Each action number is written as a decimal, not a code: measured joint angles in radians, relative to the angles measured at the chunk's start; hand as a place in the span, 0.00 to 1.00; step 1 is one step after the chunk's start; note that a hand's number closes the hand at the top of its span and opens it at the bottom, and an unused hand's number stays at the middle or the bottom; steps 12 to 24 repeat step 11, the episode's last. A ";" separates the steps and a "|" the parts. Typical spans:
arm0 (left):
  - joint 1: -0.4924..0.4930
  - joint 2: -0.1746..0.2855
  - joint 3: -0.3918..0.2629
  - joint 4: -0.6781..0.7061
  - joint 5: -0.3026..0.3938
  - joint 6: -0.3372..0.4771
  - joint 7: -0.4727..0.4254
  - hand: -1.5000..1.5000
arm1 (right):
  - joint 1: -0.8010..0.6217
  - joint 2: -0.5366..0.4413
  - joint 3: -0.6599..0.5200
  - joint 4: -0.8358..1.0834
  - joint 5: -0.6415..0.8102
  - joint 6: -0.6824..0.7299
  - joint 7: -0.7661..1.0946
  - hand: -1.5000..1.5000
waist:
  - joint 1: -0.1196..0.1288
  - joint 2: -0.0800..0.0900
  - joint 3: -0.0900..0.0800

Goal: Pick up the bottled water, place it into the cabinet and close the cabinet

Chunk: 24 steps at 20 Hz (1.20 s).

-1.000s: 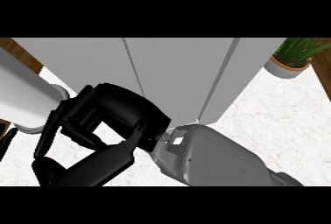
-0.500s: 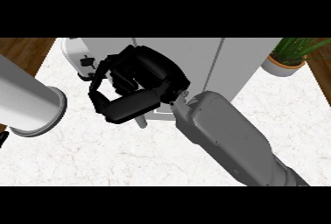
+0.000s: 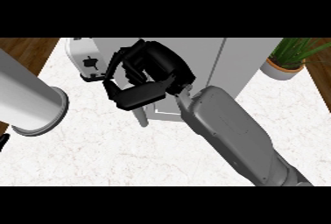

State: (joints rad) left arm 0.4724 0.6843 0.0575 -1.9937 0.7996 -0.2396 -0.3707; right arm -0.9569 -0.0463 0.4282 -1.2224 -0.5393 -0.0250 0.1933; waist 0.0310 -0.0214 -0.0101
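My right hand [image 3: 150, 74] is up against the front of the grey cabinet [image 3: 213, 61], its fingers [image 3: 115, 65] curled and its thumb [image 3: 137, 97] folded across below them. Nothing shows inside the curl. A slim grey handle [image 3: 139, 117] sticks down just under the thumb, beside the lower edge of the cabinet's door [image 3: 165, 113]. No bottled water shows in this view. A white cylinder standing on the counter fills the left side. Of the left hand [image 3: 2, 142] only a dark sliver shows at the left edge.
A white appliance [image 3: 84, 61] stands on the counter at the cabinet's left, close to my right fingers. A potted plant [image 3: 287, 59] sits at the back right. White marble counter [image 3: 116, 157] spreads in front, and wood floor shows at the far left.
My right hand has moved up and away from me, closing in on the cabinet front with its fingers still curled. The white cylinder at the left has stayed in place.
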 measured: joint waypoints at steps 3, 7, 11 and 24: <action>-0.009 -0.006 -0.007 -0.010 -0.004 0.007 0.013 0.00 | -0.001 0.001 -0.006 0.011 0.009 0.004 -0.016 0.00 | 0.001 -0.001 -0.002; -0.034 -0.007 -0.010 -0.012 0.003 0.012 0.032 0.00 | -0.008 -0.002 -0.005 0.027 0.026 0.018 -0.043 0.00 | 0.002 -0.002 -0.006; -0.045 -0.011 -0.012 -0.016 0.002 0.015 0.042 0.00 | -0.009 -0.006 -0.009 0.037 0.035 0.026 -0.060 0.00 | 0.006 -0.003 -0.008; -0.045 -0.011 -0.012 -0.016 0.002 0.015 0.042 0.00 | -0.009 -0.006 -0.009 0.037 0.035 0.026 -0.060 0.00 | 0.006 -0.003 -0.008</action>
